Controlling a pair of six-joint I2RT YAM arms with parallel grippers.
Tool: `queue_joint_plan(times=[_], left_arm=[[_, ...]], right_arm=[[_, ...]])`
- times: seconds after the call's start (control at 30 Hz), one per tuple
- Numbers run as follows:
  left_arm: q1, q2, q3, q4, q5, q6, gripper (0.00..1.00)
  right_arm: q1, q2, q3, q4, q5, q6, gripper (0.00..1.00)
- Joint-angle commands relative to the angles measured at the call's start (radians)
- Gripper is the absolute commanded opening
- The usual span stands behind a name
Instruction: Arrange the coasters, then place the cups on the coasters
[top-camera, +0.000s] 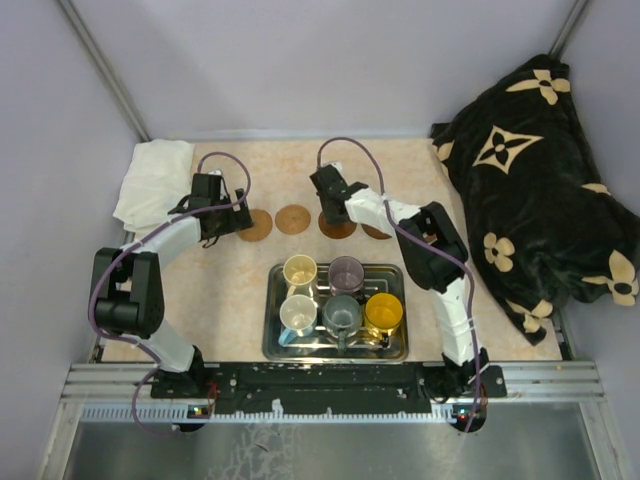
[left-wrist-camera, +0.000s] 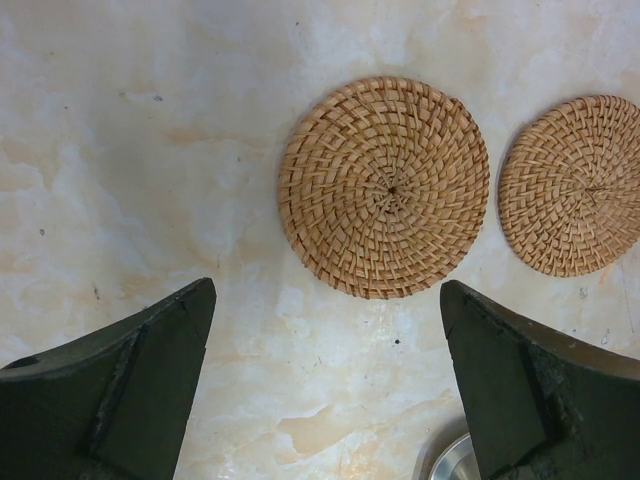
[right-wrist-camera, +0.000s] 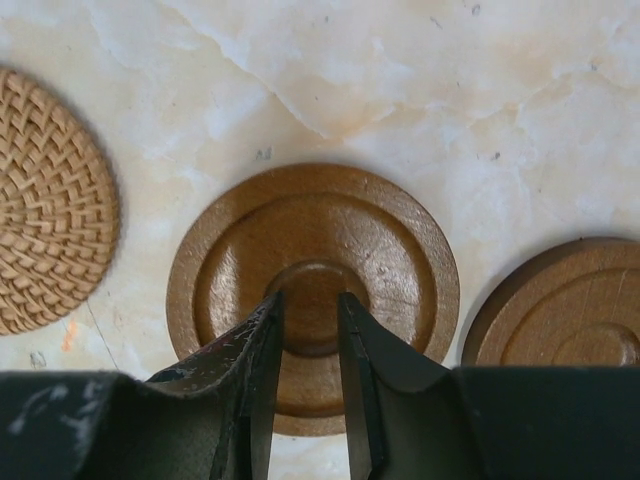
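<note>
**Overhead and wrist views, coaster row and tray.** Four coasters lie in a row across the surface (top-camera: 230, 290), each apart from its neighbour. From the left they are the first woven coaster (left-wrist-camera: 385, 187), the second woven coaster (left-wrist-camera: 575, 185), the first dark coaster (right-wrist-camera: 312, 250) and the second dark coaster (right-wrist-camera: 570, 310).

Your left claw (left-wrist-camera: 327, 300) stands wide with nothing between its fingers (left-wrist-camera: 120, 390). It hangs over bare surface at the near edge of the first woven coaster.

Your right claw (right-wrist-camera: 310, 305) stands narrow, its fingers (right-wrist-camera: 250, 380) only slightly parted and nothing caught between them. It is centred over the round recess of the first dark coaster. You cannot tell from these views whether the tips touch the wood.

All five cups stand upright in the metal tray (top-camera: 396, 272), which lies near the arm bases and well apart from the coaster row.
- **Far row:** the cream-yellow cup (top-camera: 299, 270) and the purple cup (top-camera: 346, 272).
- **Near row:** the white cup (top-camera: 298, 313), the grey cup (top-camera: 341, 315) and the orange-yellow cup (top-camera: 383, 312).

A white cloth (top-camera: 155, 180) lies at the far left corner. A black flowered blanket (top-camera: 540, 180) is heaped at the right.
</note>
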Motion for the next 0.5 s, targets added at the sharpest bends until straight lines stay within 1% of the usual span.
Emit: queue_joint_plan(times=[0.0, 0.17, 0.27, 0.37, 0.47], left_arm=[[-0.004, -0.012, -0.004, 0.018, 0.01, -0.007, 0.99], [-0.005, -0.013, -0.007, 0.019, 0.008, -0.006, 0.99], [-0.004, -0.016, -0.007, 0.019, 0.008, -0.006, 0.99], [-0.005, -0.019, -0.007, 0.019, 0.008, -0.006, 0.99], [-0.004, -0.017, -0.007, 0.018, 0.01, -0.006, 1.0]], right_arm=[[0.017, 0.037, 0.118, -0.049, 0.04, -0.047, 0.3], [0.016, 0.036, 0.225, -0.071, 0.079, -0.08, 0.31], [0.007, 0.019, 0.252, -0.076, 0.096, -0.085, 0.31], [-0.015, -0.02, 0.226, -0.073, 0.112, -0.075, 0.31], [-0.052, -0.079, 0.143, -0.053, 0.113, -0.047, 0.31]])
